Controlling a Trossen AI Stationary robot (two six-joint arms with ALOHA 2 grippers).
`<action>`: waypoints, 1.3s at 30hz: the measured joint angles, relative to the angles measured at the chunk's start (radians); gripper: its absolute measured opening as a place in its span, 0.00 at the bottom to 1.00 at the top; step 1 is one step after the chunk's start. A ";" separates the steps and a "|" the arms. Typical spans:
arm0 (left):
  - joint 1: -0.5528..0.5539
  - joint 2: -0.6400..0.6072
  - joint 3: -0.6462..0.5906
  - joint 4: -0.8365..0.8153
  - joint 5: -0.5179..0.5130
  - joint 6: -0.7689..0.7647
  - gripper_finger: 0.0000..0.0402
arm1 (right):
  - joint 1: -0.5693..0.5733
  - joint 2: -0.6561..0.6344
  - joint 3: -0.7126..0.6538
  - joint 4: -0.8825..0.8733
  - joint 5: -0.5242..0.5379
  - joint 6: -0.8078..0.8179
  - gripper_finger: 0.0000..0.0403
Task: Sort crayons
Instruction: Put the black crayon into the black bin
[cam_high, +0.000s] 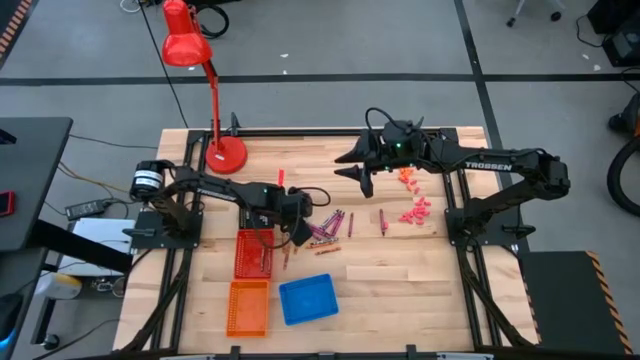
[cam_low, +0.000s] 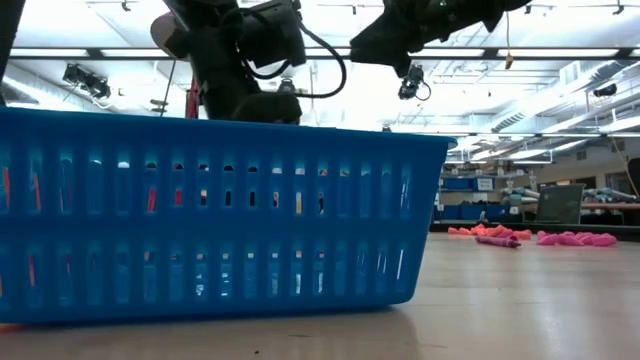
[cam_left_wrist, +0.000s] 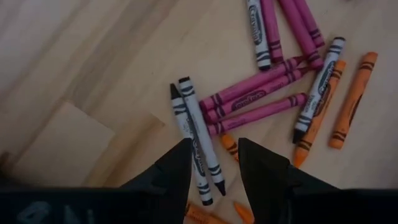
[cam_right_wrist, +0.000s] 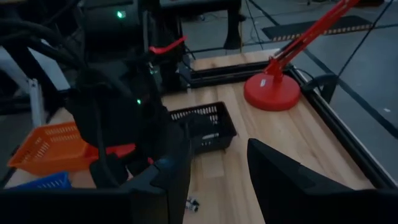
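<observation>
Well, mid-surface (cam_high: 400, 270), the left gripper (cam_left_wrist: 214, 165) hangs spread over paper-wrapped crayons (cam_left_wrist: 261, 102), slim sticks on pale wood grain; right gripper (cam_right_wrist: 217, 165) spread too, near the far edge.

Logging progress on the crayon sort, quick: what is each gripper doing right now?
Left gripper: open, empty, over the crayons.
Right gripper: open, empty, raised above the table.

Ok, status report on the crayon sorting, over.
Left gripper open, low over the crayons, holding nothing. Right gripper open, raised and waiting. Nothing in the way.
</observation>
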 joint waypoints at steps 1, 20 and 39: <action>0.003 0.000 0.000 -0.007 0.000 0.000 0.35 | 0.005 0.000 0.000 -0.006 0.005 -0.012 0.40; -0.004 0.001 0.000 -0.036 0.139 0.083 0.35 | 0.088 0.000 0.000 -0.122 0.204 -0.089 0.40; -0.027 0.101 0.000 -0.037 0.118 -0.042 0.35 | 0.091 0.000 0.000 -0.094 0.213 -0.099 0.40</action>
